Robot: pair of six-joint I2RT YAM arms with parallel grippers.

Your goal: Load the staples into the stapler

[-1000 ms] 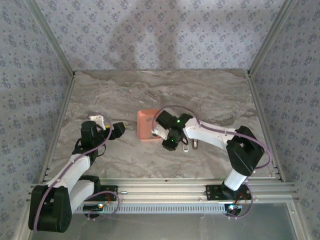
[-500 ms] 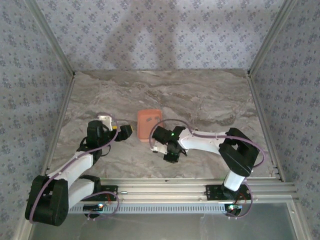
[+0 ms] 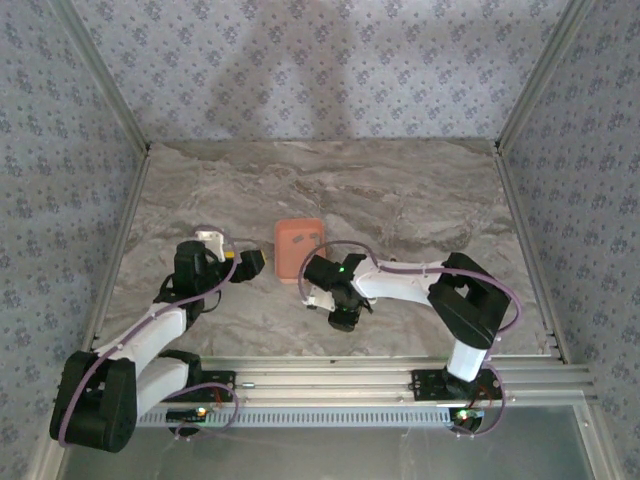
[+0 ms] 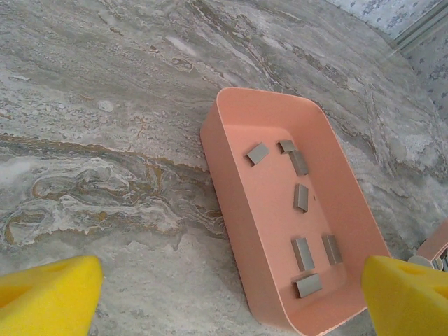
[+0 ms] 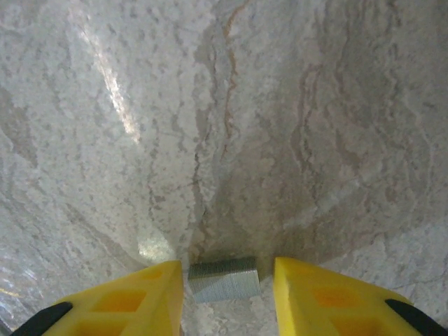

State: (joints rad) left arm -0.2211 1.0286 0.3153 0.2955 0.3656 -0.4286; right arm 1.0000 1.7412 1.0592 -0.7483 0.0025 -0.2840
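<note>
Ridged grey staple strip on veined marble counter — right fingers slightly parted around it. Left fingers spread wide — smooth salmon tray holds flat staples.

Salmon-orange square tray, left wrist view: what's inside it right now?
Seven small dark grey staple strips lie loose on the floor of the salmon-orange square tray. One near corner is covered by a yellow fingertip of the left gripper, so anything there is hidden.

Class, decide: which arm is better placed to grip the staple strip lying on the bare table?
Right. The right gripper straddles the staple strip on the table, jaws just wider than it. The left gripper hangs open by the tray, away from that strip.
</note>
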